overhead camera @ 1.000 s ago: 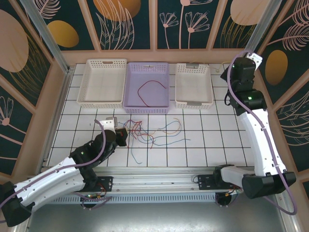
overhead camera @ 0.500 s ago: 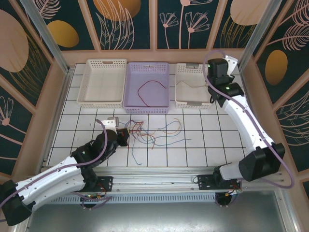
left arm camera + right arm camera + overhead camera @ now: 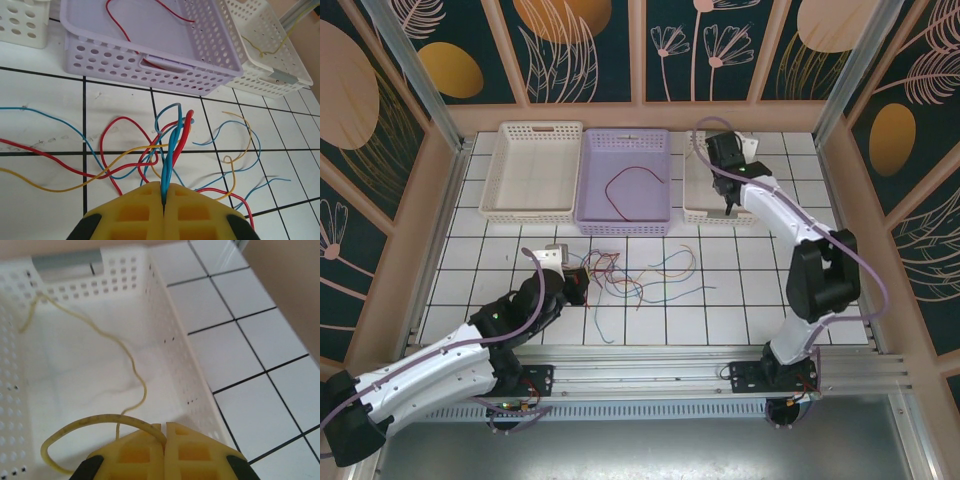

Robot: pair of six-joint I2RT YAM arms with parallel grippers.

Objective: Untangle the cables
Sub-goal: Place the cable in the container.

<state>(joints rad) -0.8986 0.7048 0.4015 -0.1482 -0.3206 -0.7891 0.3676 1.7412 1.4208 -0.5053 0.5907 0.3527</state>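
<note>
The left tool [image 3: 164, 195] is clamped on a blue cable [image 3: 171, 150] among the tangled cables [image 3: 645, 272] on the tabletop [image 3: 770, 290], likely to draw it free. The right tool [image 3: 164, 427] grips a yellow cable [image 3: 131, 357] lying in the white basket [image 3: 172, 365], apparently sorting by colour

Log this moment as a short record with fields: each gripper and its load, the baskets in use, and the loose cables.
left gripper: shut on twisted blue and red cables, low over the tiled table
right gripper: shut on a yellow cable, over the right white basket
purple basket: one red cable lying inside
tangle: red, blue and yellow cables crossing on the table, in front of the purple basket
</note>
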